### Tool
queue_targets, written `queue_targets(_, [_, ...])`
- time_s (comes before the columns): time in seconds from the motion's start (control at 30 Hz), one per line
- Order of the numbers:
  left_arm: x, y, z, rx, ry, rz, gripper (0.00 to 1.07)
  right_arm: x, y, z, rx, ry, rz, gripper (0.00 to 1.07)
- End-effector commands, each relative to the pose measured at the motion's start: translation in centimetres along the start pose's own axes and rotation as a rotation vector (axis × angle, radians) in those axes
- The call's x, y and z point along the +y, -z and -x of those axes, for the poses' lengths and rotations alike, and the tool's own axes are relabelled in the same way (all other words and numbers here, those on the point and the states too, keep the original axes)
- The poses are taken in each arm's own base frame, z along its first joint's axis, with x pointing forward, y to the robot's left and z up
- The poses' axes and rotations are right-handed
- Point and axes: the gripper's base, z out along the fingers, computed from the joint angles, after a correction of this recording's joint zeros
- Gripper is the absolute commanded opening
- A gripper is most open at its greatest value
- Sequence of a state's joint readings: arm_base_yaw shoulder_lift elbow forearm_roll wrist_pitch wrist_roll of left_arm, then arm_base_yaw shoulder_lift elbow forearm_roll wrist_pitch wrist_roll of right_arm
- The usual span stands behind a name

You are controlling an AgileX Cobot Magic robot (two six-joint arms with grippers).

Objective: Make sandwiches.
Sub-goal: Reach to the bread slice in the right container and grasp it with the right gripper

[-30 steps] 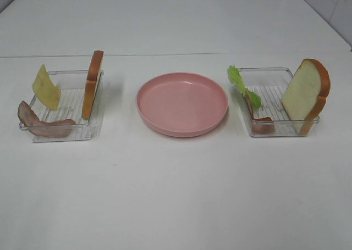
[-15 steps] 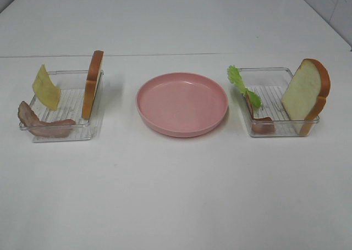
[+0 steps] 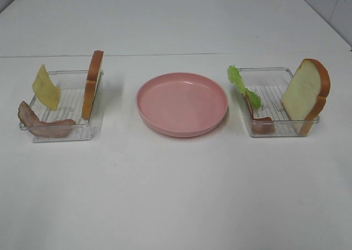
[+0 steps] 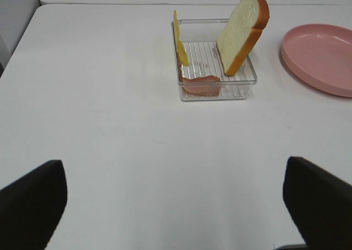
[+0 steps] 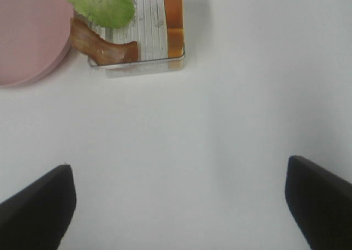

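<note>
We are starting: the plate (image 3: pixel 182 104) is sitting bare. Left of it, a bread slice (image 3: pixel 94 84), cheese (image 3: pixel 45 88) and bacon (image 3: pixel 44 123) are waiting; right of it, a second slice (image 3: pixel 305 90) and lettuce (image 3: pixel 239 81). Left hand (image 4: pixel 176 206) and right hand (image 5: pixel 176 206) are hovering spread apart, empty. Next, we judge: gripping bread.

Probably a lab bench: bare white table (image 3: pixel 176 195), toy food (image 3: pixel 304 93) staged in clear trays (image 3: pixel 272 99).
</note>
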State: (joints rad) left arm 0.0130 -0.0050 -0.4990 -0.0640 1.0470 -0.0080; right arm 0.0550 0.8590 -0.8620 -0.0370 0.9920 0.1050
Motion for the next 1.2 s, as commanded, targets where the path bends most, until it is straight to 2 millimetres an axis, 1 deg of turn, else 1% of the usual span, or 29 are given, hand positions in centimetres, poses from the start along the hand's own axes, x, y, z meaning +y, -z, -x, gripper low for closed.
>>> queue_targets(0.03, [-0.1, 0.3, 0.0, -0.035, 0.004, -0.003, 1.02, 0.3, -1.9, 3.8, 0.039, -0.026, -0.009, 0.98])
queue_targets(0.07, [-0.1, 0.3, 0.0, -0.035, 0.004, -0.003, 1.02, 0.6, -3.1, 6.8, 0.054, -0.039, -0.011, 0.98])
queue_targets(0.1, [-0.1, 0.3, 0.0, -0.035, 0.004, -0.003, 1.02, 0.8, -3.9, 8.3, 0.066, -0.039, -0.012, 0.98])
queue_targets(0.13, [-0.1, 0.3, 0.0, -0.035, 0.004, -0.003, 1.02, 0.8, -3.9, 8.3, 0.066, -0.039, -0.012, 0.98])
queue_targets(0.17, [-0.1, 0.3, 0.0, -0.035, 0.004, -0.003, 1.02, 1.0, -5.9, 10.7, 0.105, -0.033, -0.017, 0.98])
queue_targets(0.2, [-0.1, 0.3, 0.0, -0.035, 0.004, -0.003, 1.02, 1.1, -6.8, 11.9, 0.122, -0.03, -0.022, 0.98])
queue_targets(0.23, [-0.1, 0.3, 0.0, -0.035, 0.004, -0.003, 1.02, 1.1, -6.8, 11.9, 0.122, -0.03, -0.022, 0.98])
queue_targets(0.27, [-0.1, 0.3, 0.0, -0.035, 0.004, -0.003, 1.02, 1.3, -8.5, 13.7, 0.156, -0.018, -0.028, 0.98])
queue_targets(0.3, [-0.1, 0.3, 0.0, -0.035, 0.004, -0.003, 1.02, 1.4, -9.7, 14.5, 0.18, -0.013, -0.032, 0.98])
queue_targets(0.33, [-0.1, 0.3, 0.0, -0.035, 0.004, -0.003, 1.02, 1.4, -9.7, 14.5, 0.18, -0.013, -0.032, 0.98])
queue_targets(0.37, [-0.1, 0.3, 0.0, -0.035, 0.004, -0.003, 1.02, 1.5, -10.2, 15.4, 0.184, -0.004, -0.033, 0.98])
queue_targets(0.4, [-0.1, 0.3, 0.0, -0.035, 0.004, -0.003, 1.02, 1.7, -11.8, 16.9, 0.206, 0.004, -0.035, 0.98])
queue_targets(0.43, [-0.1, 0.3, 0.0, -0.035, 0.004, -0.003, 1.02, 1.7, -11.8, 16.9, 0.206, 0.004, -0.035, 0.98])
queue_targets(0.47, [-0.1, 0.3, 0.0, -0.035, 0.004, -0.003, 1.02, 1.8, -12.8, 17.5, 0.215, 0.008, -0.034, 0.98])
queue_targets(0.5, [-0.1, 0.3, 0.0, -0.035, 0.004, -0.003, 1.02, 1.9, -14.9, 18.3, 0.244, 0.017, -0.032, 0.98])
queue_targets(0.53, [-0.1, 0.3, 0.0, -0.035, 0.004, -0.003, 1.02, 1.9, -14.9, 18.3, 0.244, 0.017, -0.032, 0.98])
queue_targets(0.57, [-0.1, 0.3, 0.0, -0.035, 0.004, -0.003, 1.02, 2.1, -16.5, 18.7, 0.268, 0.023, -0.03, 0.98])
queue_targets(0.6, [-0.1, 0.3, 0.0, -0.035, 0.004, -0.003, 1.02, 2.1, -17.4, 18.9, 0.284, 0.024, -0.031, 0.98])
queue_targets(0.63, [-0.1, 0.3, 0.0, -0.035, 0.004, -0.003, 1.02, 2.1, -17.4, 18.9, 0.284, 0.024, -0.031, 0.98])
queue_targets(0.67, [-0.1, 0.3, 0.0, -0.035, 0.003, -0.003, 1.02, 2.1, -18.8, 19.0, 0.31, 0.029, -0.034, 0.98])
queue_targets(0.7, [-0.1, 0.3, 0.0, -0.035, 0.003, -0.003, 1.02, 2.1, -18.8, 19.0, 0.31, 0.029, -0.034, 0.98])
queue_targets(0.73, [-0.1, 0.3, 0.0, -0.035, 0.003, -0.003, 1.02, 2.1, -19.7, 18.8, 0.327, 0.031, -0.035, 0.98])
queue_targets(0.77, [-0.1, 0.3, 0.0, -0.035, 0.003, -0.003, 1.02, 1.6, -21.2, 18.6, 0.358, 0.025, -0.045, 0.98])
queue_targets(0.8, [-0.1, 0.3, 0.0, -0.035, 0.003, -0.003, 1.02, 1.6, -21.2, 18.6, 0.358, 0.025, -0.045, 0.98])
queue_targets(0.83, [-0.1, 0.3, 0.0, -0.034, 0.003, -0.002, 1.02, 1.5, -22.4, 18.2, 0.388, 0.017, -0.046, 0.98])
queue_targets(1.03, [-0.1, 0.3, 0.0, -0.034, 0.003, -0.002, 1.02, 0.7, -24.8, 17.4, 0.451, 0.003, -0.049, 0.98])
queue_targets(1.07, [-0.1, 0.3, 0.0, -0.034, 0.003, -0.002, 1.02, 0.7, -24.8, 17.4, 0.451, 0.003, -0.049, 0.98])
queue_targets(1.17, [-0.1, 0.3, 0.0, -0.034, 0.003, -0.002, 1.02, 0.8, -25.8, 16.9, 0.493, 0.009, -0.032, 0.97])
queue_targets(1.2, [-0.1, 0.3, 0.0, -0.034, 0.003, -0.002, 1.02, 0.9, -26.3, 16.5, 0.524, 0.0, -0.018, 0.94])
